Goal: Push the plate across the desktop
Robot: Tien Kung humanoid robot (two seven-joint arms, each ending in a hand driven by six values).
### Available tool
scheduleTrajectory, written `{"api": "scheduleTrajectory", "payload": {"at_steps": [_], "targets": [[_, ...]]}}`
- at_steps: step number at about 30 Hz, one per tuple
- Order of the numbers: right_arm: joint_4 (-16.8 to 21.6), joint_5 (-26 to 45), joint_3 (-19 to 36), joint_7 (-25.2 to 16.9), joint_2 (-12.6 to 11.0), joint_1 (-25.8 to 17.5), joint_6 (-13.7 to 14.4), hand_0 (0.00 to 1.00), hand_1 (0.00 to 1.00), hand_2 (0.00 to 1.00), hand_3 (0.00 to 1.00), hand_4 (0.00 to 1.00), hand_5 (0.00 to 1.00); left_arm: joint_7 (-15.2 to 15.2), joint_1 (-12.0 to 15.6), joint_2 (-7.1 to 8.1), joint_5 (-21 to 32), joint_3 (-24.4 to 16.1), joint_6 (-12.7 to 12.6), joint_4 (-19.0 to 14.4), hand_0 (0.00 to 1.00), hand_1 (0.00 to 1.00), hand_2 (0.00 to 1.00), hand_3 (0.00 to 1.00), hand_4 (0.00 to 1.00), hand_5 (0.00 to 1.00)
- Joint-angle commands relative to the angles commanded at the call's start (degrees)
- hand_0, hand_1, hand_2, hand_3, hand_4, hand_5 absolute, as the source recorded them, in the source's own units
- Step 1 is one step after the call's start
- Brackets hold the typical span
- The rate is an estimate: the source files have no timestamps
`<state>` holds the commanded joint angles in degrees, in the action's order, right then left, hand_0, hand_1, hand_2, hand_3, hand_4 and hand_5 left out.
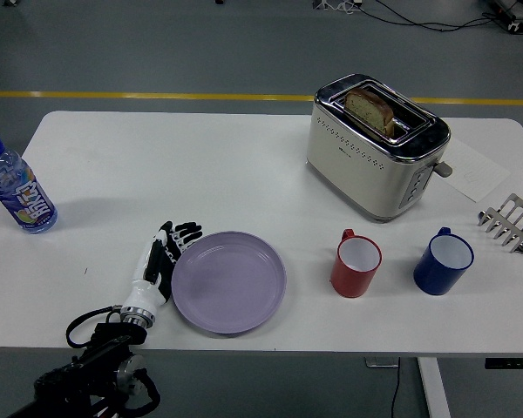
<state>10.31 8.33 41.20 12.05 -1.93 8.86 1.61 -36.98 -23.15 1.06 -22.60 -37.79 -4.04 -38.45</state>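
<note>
**Left hand flat against the plate's rim, red mug ahead**

Left robot hand [164, 259], black-fingered with a white back, lies low on the white table [157, 165] with its fingers extended and spread apart, gripping nothing; their inner side rests against the left rim of the round lilac plate [229, 281]. That plate sits near the table's front edge, left of centre. The right hand is not in view.

To the plate's right, near but apart, stands a red mug with a white inside [356, 264], its handle turned to the far side, and just beyond it a dark blue mug [444, 260]. Behind them is a cream and chrome toaster [375, 145] with a slice of bread in its slot. A Fanta bottle with a blue cap [17, 196] stands at the far left, well apart from the work.

Judged from this layout, the main risk is a continued rightward push running the plate's rim into the red mug and shoving or tipping it. Contact sits on one side only, so an off-centre push could spin the plate away from the fingers, or steer it towards the front edge.
</note>
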Motion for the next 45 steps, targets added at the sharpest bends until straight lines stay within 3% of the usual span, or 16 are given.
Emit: {"api": "scheduleTrajectory", "payload": {"at_steps": [16, 31, 36, 39, 41, 45], "targets": [[0.05, -0.07, -0.23, 0.24, 0.09, -0.09, -0.18, 0.686, 0.677, 0.743, 0.649, 0.451, 0.339, 0.0, -0.54, -0.32, -0.41, 0.34, -0.32, -0.21, 0.684, 0.703, 0.653, 0.557, 0.366, 0.998], [0.11, 0.09, -0.5, 0.29, 0.1, 0.09, -0.18, 0.683, 0.674, 0.742, 0.647, 0.45, 0.333, 0.0, -1.87, 0.84, -2.95, -4.76, -0.83, -0.36, 0.686, 0.703, 0.653, 0.556, 0.365, 0.998], [0.03, 0.95, -1.15, 0.01, -0.16, 0.25, -0.35, 0.683, 0.674, 0.741, 0.647, 0.45, 0.332, 0.0, -2.09, 2.35, -5.89, -8.09, -1.48, -2.66, 0.68, 0.696, 0.65, 0.555, 0.365, 0.998], [0.0, 0.72, -0.74, -0.16, -0.39, 0.37, -0.35, 0.683, 0.674, 0.741, 0.647, 0.45, 0.332, 0.0, -1.46, 4.43, -8.68, -10.75, -1.94, -5.54, 0.68, 0.696, 0.65, 0.555, 0.365, 0.998], [0.0, 0.58, -0.58, -0.17, -0.44, 0.39, -0.33, 0.683, 0.674, 0.738, 0.648, 0.451, 0.331, 0.0, -1.28, 4.96, -9.43, -11.42, -2.05, -6.36, 0.674, 0.681, 0.639, 0.555, 0.371, 0.998], [0.0, -0.24, 0.65, -0.45, -0.83, 0.42, -0.18, 0.683, 0.674, 0.738, 0.648, 0.451, 0.331, 0.0, 1.25, 8.94, -13.01, -16.6, -2.34, -11.58, 0.674, 0.681, 0.639, 0.555, 0.371, 0.998]]}}
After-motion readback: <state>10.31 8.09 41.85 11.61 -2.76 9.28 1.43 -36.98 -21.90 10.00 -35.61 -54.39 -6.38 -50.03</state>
